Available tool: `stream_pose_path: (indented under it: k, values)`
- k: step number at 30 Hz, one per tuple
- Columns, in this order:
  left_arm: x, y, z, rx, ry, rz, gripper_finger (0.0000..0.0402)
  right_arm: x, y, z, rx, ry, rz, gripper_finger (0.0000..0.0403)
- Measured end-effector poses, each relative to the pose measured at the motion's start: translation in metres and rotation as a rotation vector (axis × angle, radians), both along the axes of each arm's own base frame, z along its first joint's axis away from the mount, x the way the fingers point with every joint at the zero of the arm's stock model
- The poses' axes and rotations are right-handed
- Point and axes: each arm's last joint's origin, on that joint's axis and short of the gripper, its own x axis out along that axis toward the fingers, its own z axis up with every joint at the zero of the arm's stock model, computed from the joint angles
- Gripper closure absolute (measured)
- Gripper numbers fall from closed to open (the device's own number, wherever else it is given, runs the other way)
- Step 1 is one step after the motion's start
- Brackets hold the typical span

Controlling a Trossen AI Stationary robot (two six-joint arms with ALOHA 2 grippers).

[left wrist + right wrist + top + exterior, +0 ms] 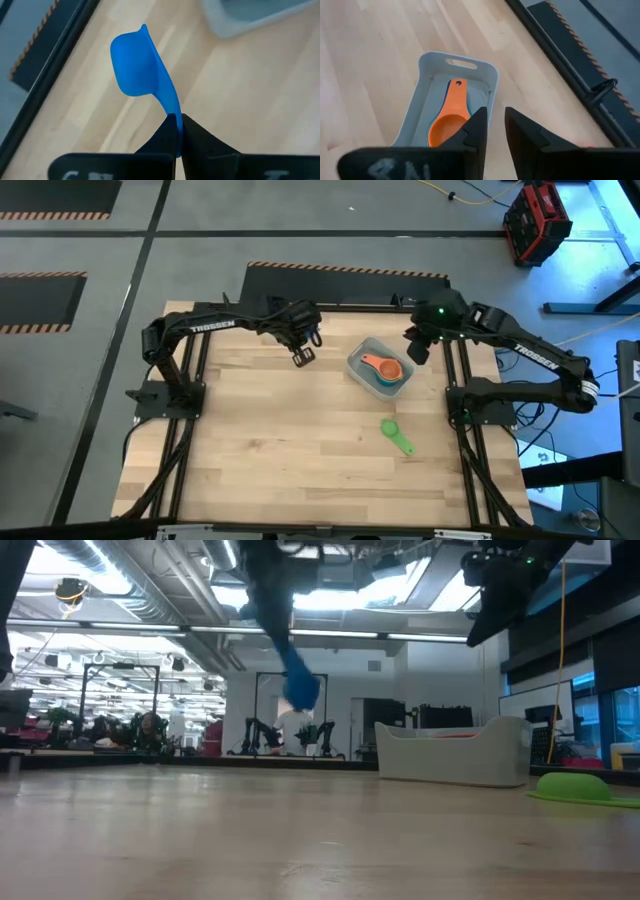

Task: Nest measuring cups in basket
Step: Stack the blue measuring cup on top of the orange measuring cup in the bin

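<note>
While the left claw (pixel 175 131) pinches the blue cup (pixel 137 62) by its handle, above the counter (pixel 300 450) upper-centre of the high frame, the basket (pixel 362 356) sits right of it, well apart, holding nested cups, orange cup (pixel 385 367) on top. Right claw (pixel 494 129) hovers spread just beside the basket's right. Green cup (pixel 393 432) lies alone lower right.
</note>
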Motion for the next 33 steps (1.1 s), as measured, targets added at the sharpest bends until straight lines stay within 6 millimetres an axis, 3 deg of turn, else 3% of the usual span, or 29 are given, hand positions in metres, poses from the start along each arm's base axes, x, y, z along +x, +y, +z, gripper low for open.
stream_pose_path:
  k: [6, 14, 22, 28, 33]
  values:
    - [0.007, -0.014, 0.026, 0.011, -0.110, -0.032, 0.0401, -0.002, 0.001, 0.002, -0.015, -0.008, 0.009, 0.0330]
    - [0.020, -0.027, 0.033, -0.003, -0.229, -0.095, 0.0401, -0.002, 0.002, 0.002, -0.028, 0.000, 0.025, 0.0330]
    - [0.043, -0.039, 0.024, -0.023, -0.305, -0.136, 0.0401, -0.002, 0.002, 0.002, -0.032, 0.002, 0.031, 0.0330]
    - [0.067, -0.043, 0.001, -0.130, -0.328, -0.216, 0.0401, -0.003, 0.001, 0.002, -0.052, 0.016, 0.039, 0.0330]
    - [0.088, -0.040, -0.005, -0.273, -0.488, -0.350, 0.0401, -0.007, 0.003, 0.003, -0.054, 0.033, 0.047, 0.0330]
